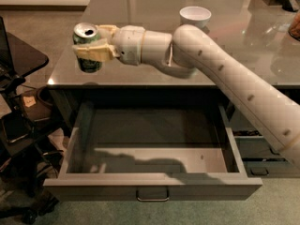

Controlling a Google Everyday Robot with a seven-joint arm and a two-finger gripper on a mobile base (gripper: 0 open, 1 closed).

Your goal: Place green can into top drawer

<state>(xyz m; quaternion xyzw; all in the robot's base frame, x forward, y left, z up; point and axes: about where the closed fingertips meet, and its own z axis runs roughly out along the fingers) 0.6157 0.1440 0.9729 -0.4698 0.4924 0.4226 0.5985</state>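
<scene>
Squarely holds the green can (87,45) upright, mid-body, between the clamped jaws of the gripper (97,42): one finger (92,53) across its front, one behind. Hangs at the worktop's (140,13) front-left corner, top drawer (152,184) pulled open below the front edge.

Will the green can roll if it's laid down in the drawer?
Likely yes: the small green metal can is round. Its opened top hints it's light, tippy. The gripper, jaws clamping it, hangs over the grey countertop corner.

High front view, pincer (87,42) upper left
</scene>
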